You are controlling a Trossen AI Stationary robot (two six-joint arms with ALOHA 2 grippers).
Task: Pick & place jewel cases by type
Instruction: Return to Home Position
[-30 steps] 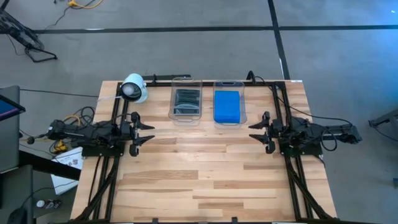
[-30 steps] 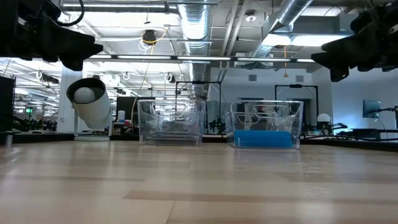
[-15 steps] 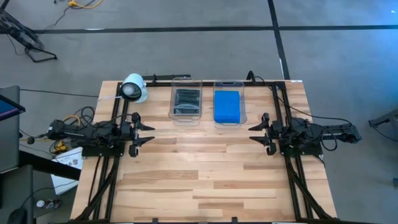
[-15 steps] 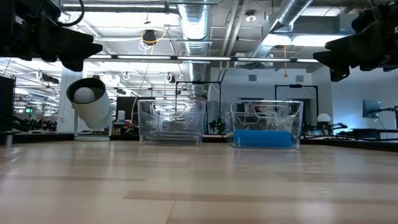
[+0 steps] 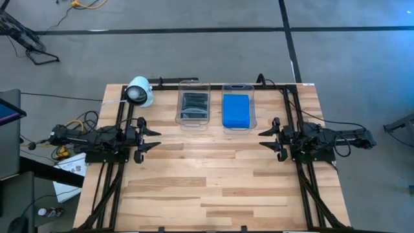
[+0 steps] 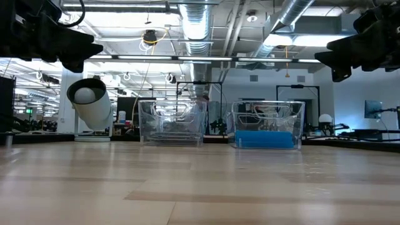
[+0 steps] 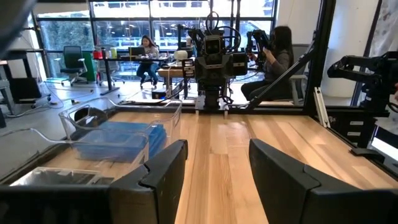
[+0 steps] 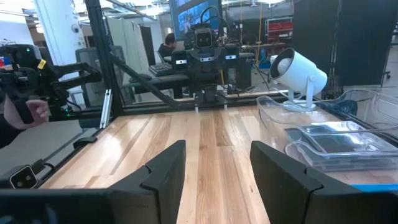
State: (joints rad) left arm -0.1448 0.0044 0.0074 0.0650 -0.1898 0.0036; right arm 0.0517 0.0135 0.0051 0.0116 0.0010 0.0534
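The left gripper (image 5: 154, 138) hangs over the left edge of the table (image 5: 213, 188), level and pointing right toward the middle. In its wrist view its two dark fingers (image 7: 163, 169) stand wide apart with bare wood showing between them. The right gripper (image 5: 263, 138) mirrors it at the right edge, pointing left, and its fingers (image 8: 166, 167) are spread just as wide. Each arm sits folded back across its side frame, and the two grippers face each other across the table, well apart.

Farther out, at the far middle of the table, two clear tubs stand side by side with their long walls just beside each other. The left tub (image 5: 179, 109) holds the black cases (image 5: 194, 105) — a flat dark stack lying on its floor. The right tub (image 5: 253, 111) holds the blue cases (image 5: 236, 110), also stacked flat; in the low view they show as a bright blue band (image 6: 264, 139) low inside its walls. Both tubs sit farther back than the grippers, between the two arms.

At the far left corner a white device (image 5: 138, 91) with a round head stands on its own base, left of the left tub.
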